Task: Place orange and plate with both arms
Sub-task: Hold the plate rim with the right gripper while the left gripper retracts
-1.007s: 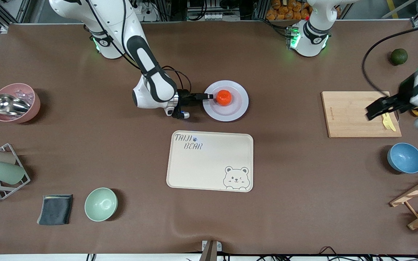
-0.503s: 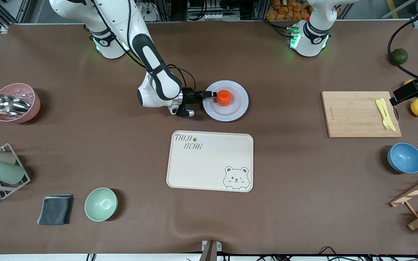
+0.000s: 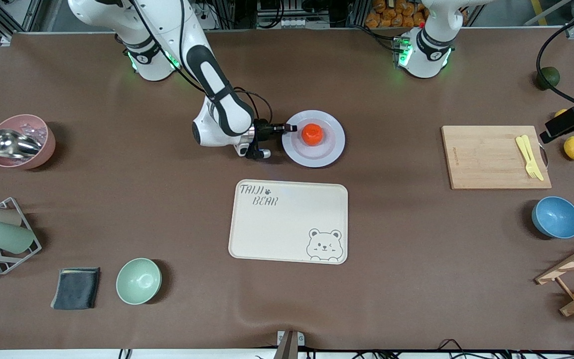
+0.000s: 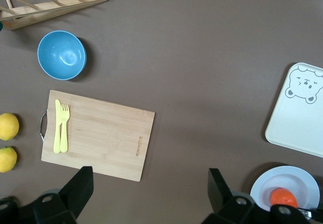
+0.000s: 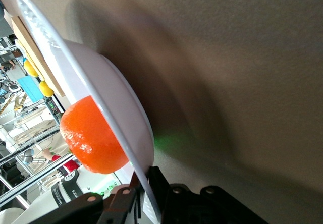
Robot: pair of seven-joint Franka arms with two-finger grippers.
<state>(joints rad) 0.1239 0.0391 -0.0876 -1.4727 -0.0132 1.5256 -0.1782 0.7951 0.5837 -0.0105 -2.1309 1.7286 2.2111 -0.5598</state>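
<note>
Orange (image 3: 312,134) sits on the plate (image 3: 329,152) mid-table, farther from the front camera than the bear tray (image 3: 288,221), right hand (image 3: 291,128) pinches the plate's rim, left hand (image 4: 146,193) high over the cutting board (image 3: 491,157), fingers spread, empty

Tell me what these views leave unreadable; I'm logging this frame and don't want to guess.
- Left tool: open in its wrist view, but the front view's edge crops it, and there it covers most of one lemon.
- Plate: the front view, looking down, cannot show whether it is off the table.
- Right tool: shut on the plate's rim, cropped by its wrist view's edge.
- Orange: partly hidden by the rim there.
</note>
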